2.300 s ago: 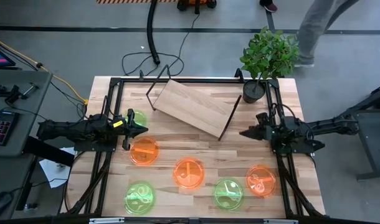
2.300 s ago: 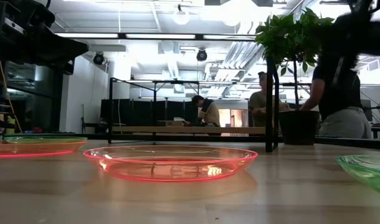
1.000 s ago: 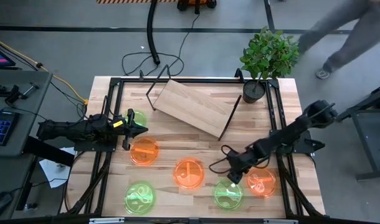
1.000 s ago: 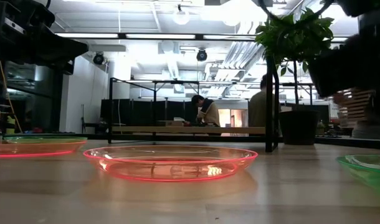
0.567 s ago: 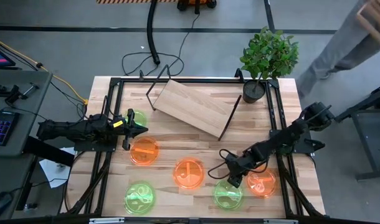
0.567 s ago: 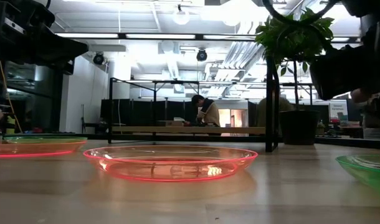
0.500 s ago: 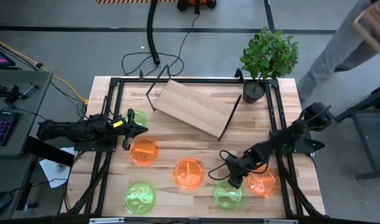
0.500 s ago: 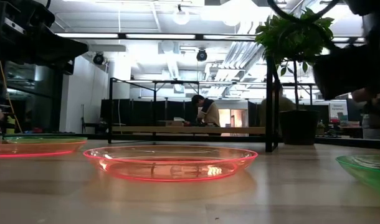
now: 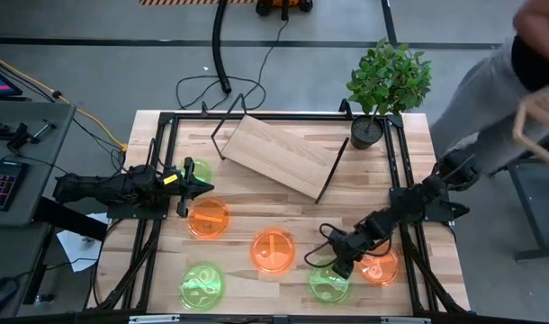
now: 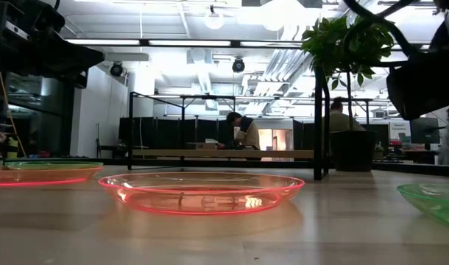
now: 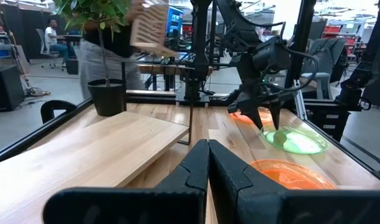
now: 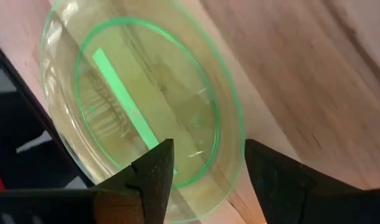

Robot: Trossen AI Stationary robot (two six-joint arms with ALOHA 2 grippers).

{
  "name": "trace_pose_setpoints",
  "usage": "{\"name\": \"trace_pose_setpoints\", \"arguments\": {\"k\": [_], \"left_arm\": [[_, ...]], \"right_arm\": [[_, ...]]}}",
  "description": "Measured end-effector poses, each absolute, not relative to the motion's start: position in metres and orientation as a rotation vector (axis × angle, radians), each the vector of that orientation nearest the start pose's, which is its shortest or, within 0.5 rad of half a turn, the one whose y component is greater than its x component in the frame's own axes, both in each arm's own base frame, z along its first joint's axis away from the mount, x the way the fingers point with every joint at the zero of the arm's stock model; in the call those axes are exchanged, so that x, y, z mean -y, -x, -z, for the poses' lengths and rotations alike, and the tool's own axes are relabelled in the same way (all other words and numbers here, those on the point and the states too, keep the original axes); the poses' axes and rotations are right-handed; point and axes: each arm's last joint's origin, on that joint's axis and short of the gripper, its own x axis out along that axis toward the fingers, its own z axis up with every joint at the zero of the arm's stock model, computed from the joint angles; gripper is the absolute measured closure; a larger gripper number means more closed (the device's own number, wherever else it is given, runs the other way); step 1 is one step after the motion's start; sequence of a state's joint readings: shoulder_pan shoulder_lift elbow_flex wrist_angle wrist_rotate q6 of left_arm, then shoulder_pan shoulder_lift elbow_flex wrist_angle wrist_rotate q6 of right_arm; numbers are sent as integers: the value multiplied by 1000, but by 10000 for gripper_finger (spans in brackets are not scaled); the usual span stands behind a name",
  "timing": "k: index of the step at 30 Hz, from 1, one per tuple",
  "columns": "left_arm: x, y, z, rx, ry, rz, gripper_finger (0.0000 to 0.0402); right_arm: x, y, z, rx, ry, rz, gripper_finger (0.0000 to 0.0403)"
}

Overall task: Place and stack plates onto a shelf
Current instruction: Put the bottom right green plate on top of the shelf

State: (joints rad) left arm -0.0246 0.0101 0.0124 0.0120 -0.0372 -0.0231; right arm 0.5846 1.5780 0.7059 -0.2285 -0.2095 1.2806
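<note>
From my remote seat: the right gripper [image 9: 333, 266] is stretched out over the front right part of the table, tips aimed down at the near green plate [image 9: 328, 282]. On the right wrist cam that green plate [image 12: 140, 112] sits right under the gripper, and its rim shows in the gap between the two fingers [image 12: 154, 174]. The jaws are about half open, nothing held. I can't tell if the tips are touching the plastic.

Just beside it on the right is an orange plate [image 9: 379, 263], partly under the arm. Another orange plate [image 9: 273, 249] lies to its left, near the middle of the table's front half. A third orange plate [image 9: 208, 218] is just in front of the left gripper [image 9: 205, 187], and a second green plate [image 9: 202, 284] is at the front left. The last green plate [image 9: 199, 171] is tucked right by the left gripper, partly hidden by it.

The left gripper is parked at the left edge with fingers pressed together, empty, as the left wrist cam shows.

The shelf [image 9: 279, 154] sits at a slant on the back half of the table, well apart from all the plates, nothing on it. A potted plant [image 9: 387, 85] stands at the back right corner, and a person [image 9: 517, 81] is off the table's right side.
</note>
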Motion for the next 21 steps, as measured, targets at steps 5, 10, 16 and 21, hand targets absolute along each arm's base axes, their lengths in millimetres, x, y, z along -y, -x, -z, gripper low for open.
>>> {"name": "trace_pose_setpoints", "arguments": {"k": [5,10,16,21], "left_arm": [[1,-98,-168,14,24,-12,401],[1,-98,-168,15,24,-12,401],[1,-98,-168,14,24,-12,401],[1,-98,-168,14,24,-12,401]], "right_arm": [[-154,-223,-128,-1361,-888,132,224],[-153,-221,-125,-1377,-874,157,286],[-152,-220,-126,-1390,-855,143,393],[-149,-222,-136,-1360,-876,81,400]]}}
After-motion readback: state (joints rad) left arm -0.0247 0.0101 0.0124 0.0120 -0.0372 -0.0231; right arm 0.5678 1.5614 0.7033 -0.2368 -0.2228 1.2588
